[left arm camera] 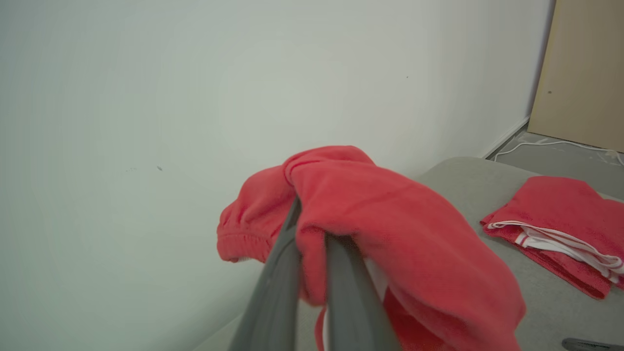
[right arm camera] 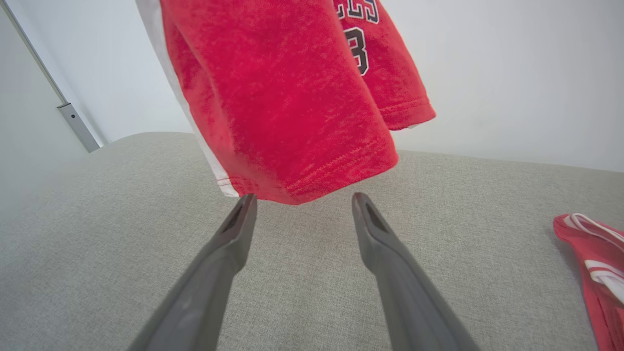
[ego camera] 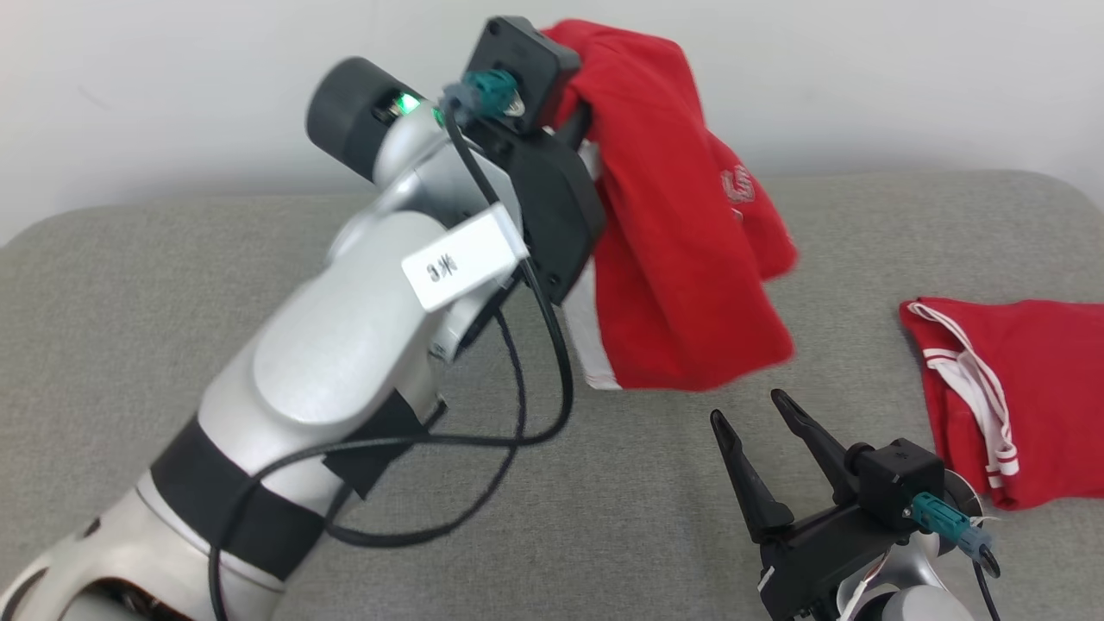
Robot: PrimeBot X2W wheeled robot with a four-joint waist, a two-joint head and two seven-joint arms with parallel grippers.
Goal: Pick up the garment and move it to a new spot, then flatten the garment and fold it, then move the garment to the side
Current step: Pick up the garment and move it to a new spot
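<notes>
Above the grey cushion (ego camera: 172,302), head view, the garment (ego camera: 673,259) hangs limp, soft and light. Left wrist: your left gripper (left arm camera: 312,229) pinches its bunched top. Right wrist: your right gripper (right arm camera: 302,200) gapes empty beneath the hem (right arm camera: 336,173); grab there.

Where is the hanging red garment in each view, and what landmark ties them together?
Head view: hanging red garment at upper centre, right of the pale forearm.
Left wrist view: centre to lower right, bunched over the dark fingers.
Right wrist view: top centre, hem dangling above the grey cushion.
Shared landmark: folded red garment with white trim, lying at the right in every view.
</notes>
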